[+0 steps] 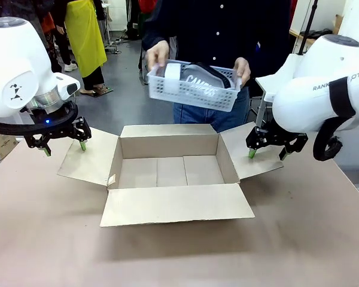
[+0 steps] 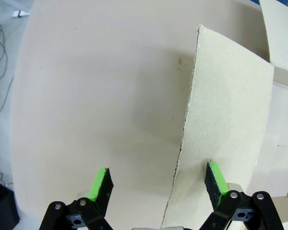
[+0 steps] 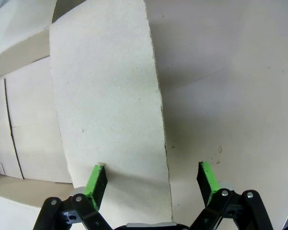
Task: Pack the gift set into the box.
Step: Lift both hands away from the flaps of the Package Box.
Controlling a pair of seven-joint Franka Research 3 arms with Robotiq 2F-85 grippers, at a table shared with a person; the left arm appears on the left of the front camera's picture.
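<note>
Front flap (image 1: 176,204) of the box (image 1: 167,146) is folded outward above the brown table (image 1: 299,239), nearer than either pair of jaws. The box stands open between the two grippers; its floor is bare.

Left gripper (image 1: 64,148), jaws spread wide and holding nothing, stands at the outer far corner of the left flap (image 1: 90,156), which slopes outward from the box. In the left wrist view the left gripper (image 2: 157,173) straddles the flap's torn edge: one green pad (image 2: 216,178) lies over the left flap (image 2: 230,120), the other over the bare table (image 2: 96,96). Whether the pads touch the cardboard cannot be told.

Right gripper (image 1: 267,154), jaws likewise spread and empty, stands over the right flap (image 1: 251,161), which also slopes outward. In the right wrist view the right gripper (image 3: 151,168) has the flap's edge running between its fingers: one pad (image 3: 97,178) is above the right flap (image 3: 105,96), the other above the table (image 3: 230,72). Contact cannot be told here either.

Beyond and above both pairs of jaws, roughly midway between them, the grey perforated basket (image 1: 194,95) is held in the air over the box's far wall, tilted slightly. One hand (image 1: 157,55) grips one short end, the other hand (image 1: 243,69) the opposite end. Inside the basket lie the grey pouch (image 1: 200,85) with white lettering, a black strap (image 1: 214,72) curving over it, and a white carton (image 1: 172,73) at one end.
</note>
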